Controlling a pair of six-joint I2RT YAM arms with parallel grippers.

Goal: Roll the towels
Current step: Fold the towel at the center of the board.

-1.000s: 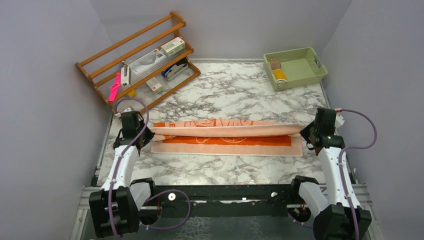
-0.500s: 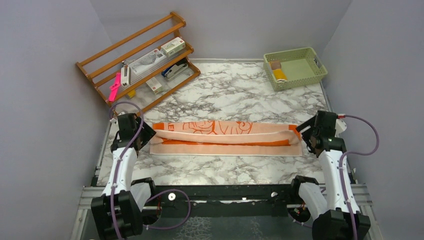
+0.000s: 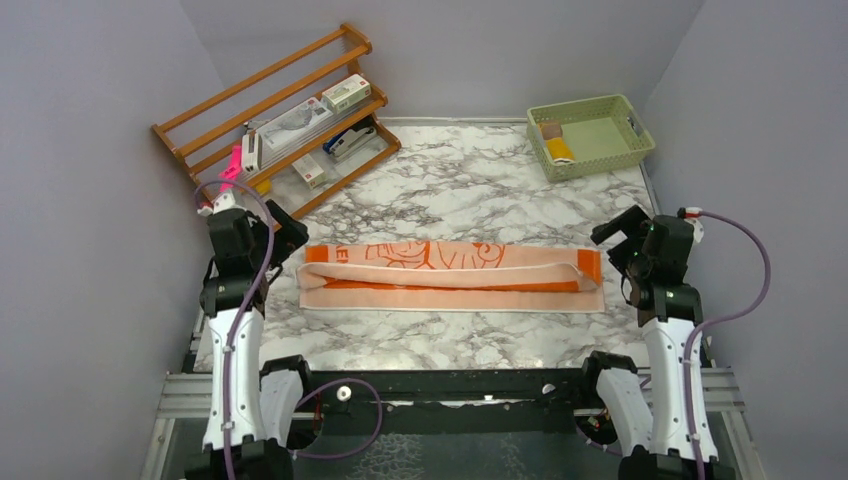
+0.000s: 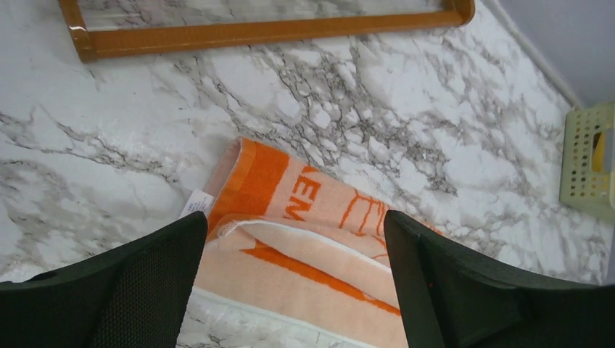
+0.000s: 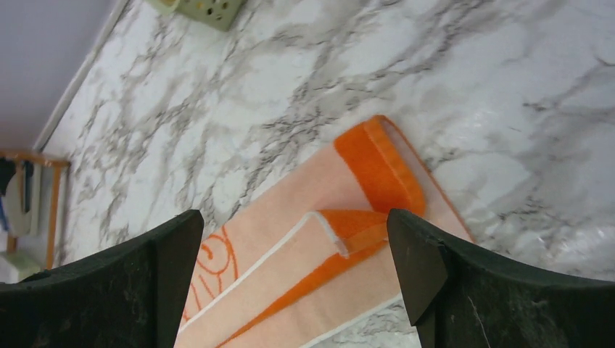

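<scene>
Towel (image 3: 450, 272) in orange and pale peach, outline print and lettering on top. Lies stretched left to right across the middle of the marble desk (image 3: 470, 180), folded lengthwise, with a long flap laid over it and a strip of the lower layer showing along the near edge. Banded in orange at both ends; small white label (image 4: 196, 203) poking out at the left end.

Left gripper (image 3: 283, 233) just off that left end, raised clear of the cloth, spread wide and holding nothing. Seen from the left wrist: labelled end below, framed between the two dark fingers (image 4: 130, 290).

Right gripper (image 3: 620, 235) just beyond the right end, likewise spread wide, empty, not touching the cloth. Seen from the right wrist: folded-over orange end below, between that gripper's fingers (image 5: 479, 290).

Wooden rack (image 3: 275, 115) at the far left of the desk, green basket (image 3: 600, 105) at the far right corner, both well apart from the cloth.
</scene>
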